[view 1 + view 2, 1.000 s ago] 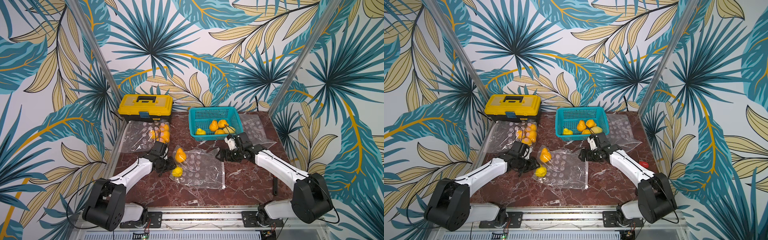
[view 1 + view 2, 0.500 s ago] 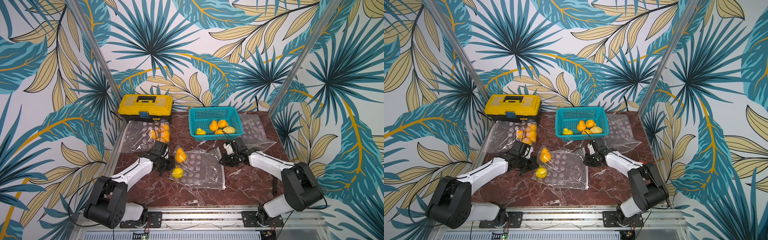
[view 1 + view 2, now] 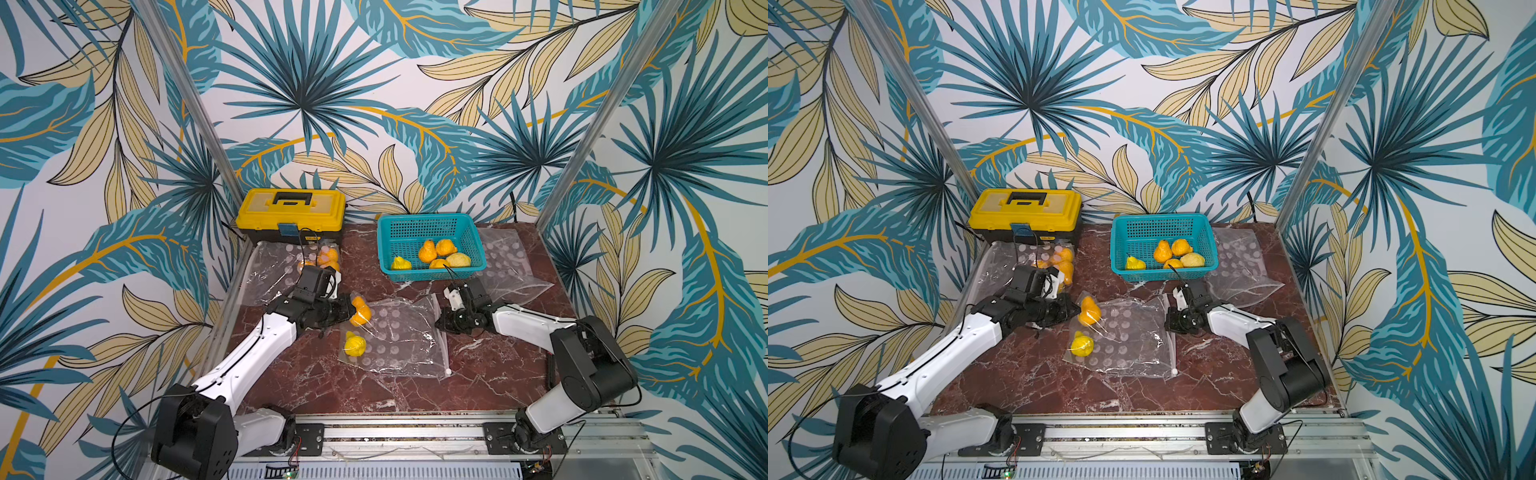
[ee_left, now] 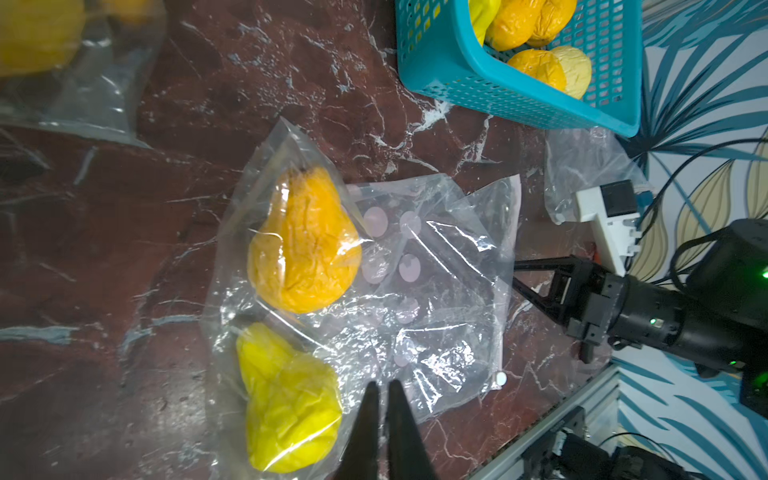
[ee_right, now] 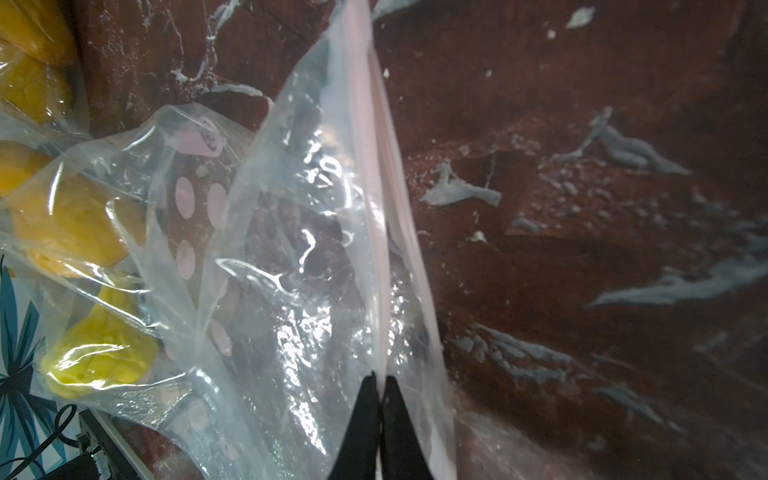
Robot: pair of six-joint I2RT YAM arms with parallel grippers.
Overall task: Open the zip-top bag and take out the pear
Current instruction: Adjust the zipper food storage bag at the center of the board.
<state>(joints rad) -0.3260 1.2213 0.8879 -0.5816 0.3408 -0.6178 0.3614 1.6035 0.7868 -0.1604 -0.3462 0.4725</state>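
On table (image 3: 316, 386), zip-top bag (image 3: 399, 332) holds orange pear (image 3: 360, 312); right gripper (image 5: 380, 380) pinches zip edge; left gripper (image 4: 383, 386) near pear, closure unclear.

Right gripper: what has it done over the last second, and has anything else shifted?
The right gripper, open a second ago, has come down on the zip edge of the zip-top bag and shut on it. The left gripper has risen from beside the yellow pear and moved back to above the orange pear, nearly closed. The bag, the yellow pear, the basket and the toolbox lie as before.
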